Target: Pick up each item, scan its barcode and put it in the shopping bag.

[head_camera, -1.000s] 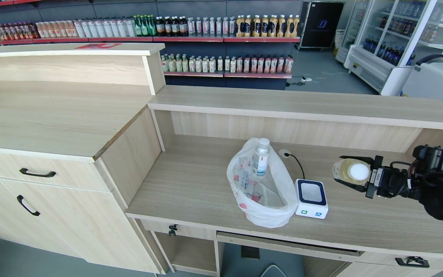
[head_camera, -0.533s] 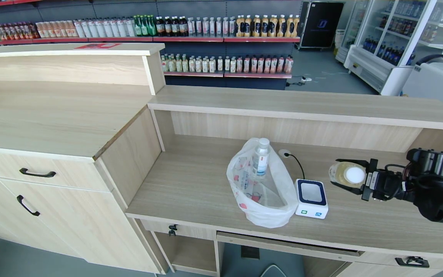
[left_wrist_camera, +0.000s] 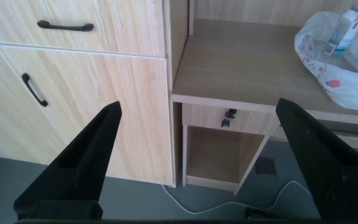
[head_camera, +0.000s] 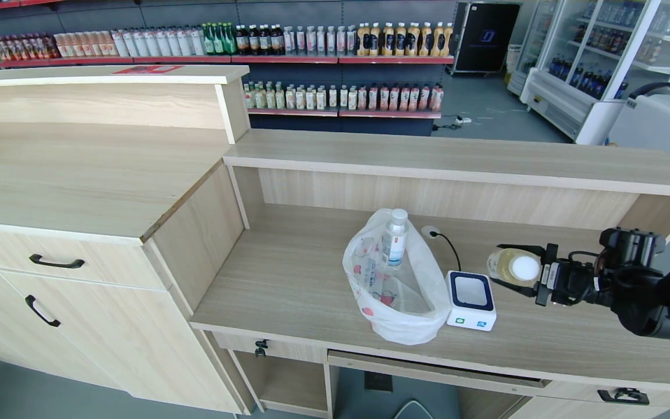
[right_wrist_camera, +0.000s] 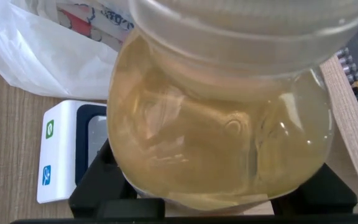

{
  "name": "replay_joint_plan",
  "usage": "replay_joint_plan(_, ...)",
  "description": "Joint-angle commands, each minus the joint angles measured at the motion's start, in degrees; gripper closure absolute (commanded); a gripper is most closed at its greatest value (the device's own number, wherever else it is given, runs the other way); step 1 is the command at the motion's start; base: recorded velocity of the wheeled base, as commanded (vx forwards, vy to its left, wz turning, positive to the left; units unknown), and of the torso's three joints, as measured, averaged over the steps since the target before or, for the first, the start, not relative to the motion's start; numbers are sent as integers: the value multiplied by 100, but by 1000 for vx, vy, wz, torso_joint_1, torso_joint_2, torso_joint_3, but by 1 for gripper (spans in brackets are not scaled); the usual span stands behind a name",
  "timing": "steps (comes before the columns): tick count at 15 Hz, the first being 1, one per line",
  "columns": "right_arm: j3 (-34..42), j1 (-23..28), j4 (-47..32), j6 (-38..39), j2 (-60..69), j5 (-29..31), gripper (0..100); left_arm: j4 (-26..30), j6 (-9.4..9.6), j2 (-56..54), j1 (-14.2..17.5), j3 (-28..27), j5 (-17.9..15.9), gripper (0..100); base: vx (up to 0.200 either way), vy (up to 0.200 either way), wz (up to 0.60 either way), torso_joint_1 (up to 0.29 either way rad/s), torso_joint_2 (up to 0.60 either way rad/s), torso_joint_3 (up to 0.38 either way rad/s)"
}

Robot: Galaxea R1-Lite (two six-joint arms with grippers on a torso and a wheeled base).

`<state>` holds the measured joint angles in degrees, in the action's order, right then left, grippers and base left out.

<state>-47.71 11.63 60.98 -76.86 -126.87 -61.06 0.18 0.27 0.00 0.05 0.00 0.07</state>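
Amber bottle (head_camera: 508,266) clamped between right jaws — just beside scanner (head_camera: 470,299).

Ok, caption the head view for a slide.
Right hand holds a bottle of yellow drink beside the scanner and shopping bag.

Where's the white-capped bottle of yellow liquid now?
The white-capped bottle of yellow liquid is at the robot's right in the head view, gripped in the right pincer over the wooden counter, just right of the white box scanner.
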Motion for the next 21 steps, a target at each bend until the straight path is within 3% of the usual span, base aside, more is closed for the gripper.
replay_joint_plan(1,-115,-64,19,-4,-119,-2,100,-1,0,9,4,0,1,0,0,0,0,0,0,0)
replay_joint_plan(21,-317,-196,125,66,-497,-2,100,-1,0,9,4,0,1,0,0,0,0,0,0,0)
